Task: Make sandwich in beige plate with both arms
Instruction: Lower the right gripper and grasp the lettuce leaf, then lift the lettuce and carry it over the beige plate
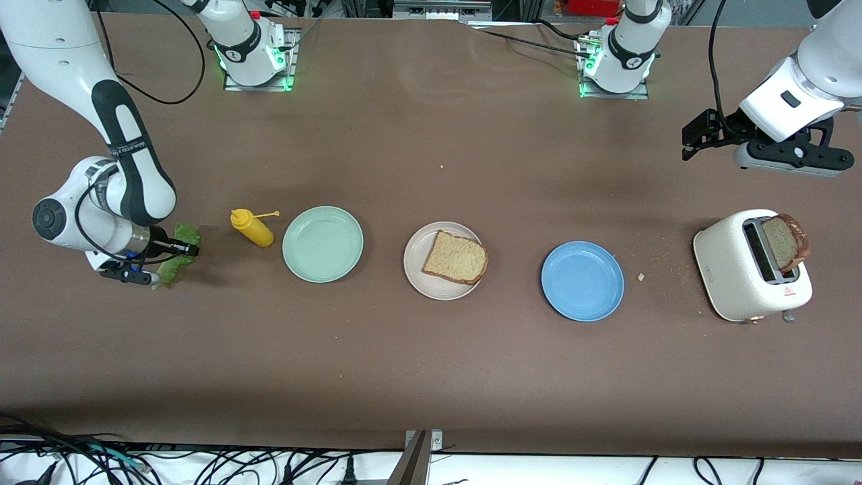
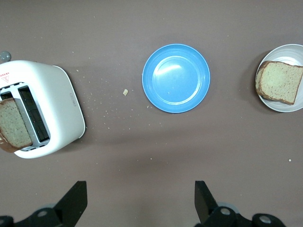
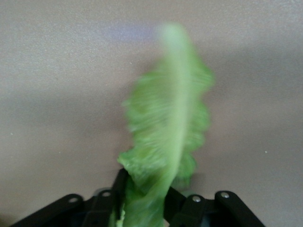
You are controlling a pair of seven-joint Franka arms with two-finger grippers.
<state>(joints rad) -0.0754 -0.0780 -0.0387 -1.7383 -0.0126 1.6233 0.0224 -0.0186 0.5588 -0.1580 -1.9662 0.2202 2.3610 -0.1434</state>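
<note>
The beige plate (image 1: 414, 271) sits mid-table with one brown bread slice (image 1: 456, 256) on it; both also show in the left wrist view, plate (image 2: 280, 53) and slice (image 2: 280, 81). A second bread slice (image 1: 786, 241) stands in a slot of the white toaster (image 1: 734, 269), seen also in the left wrist view (image 2: 14, 124). My right gripper (image 1: 190, 251) is closing on a ruffled green lettuce leaf (image 1: 172, 271) just above the table at the right arm's end; the leaf (image 3: 168, 123) still lies on the table between the fingers. My left gripper (image 1: 688, 143) is open and empty, raised over bare table beside the toaster (image 2: 52, 109).
A yellow squeeze bottle (image 1: 252, 228) lies beside a pale green plate (image 1: 322, 244), between the lettuce and the beige plate. A blue plate (image 1: 582, 280) sits between the beige plate and the toaster. Crumbs (image 1: 641, 276) lie near the toaster.
</note>
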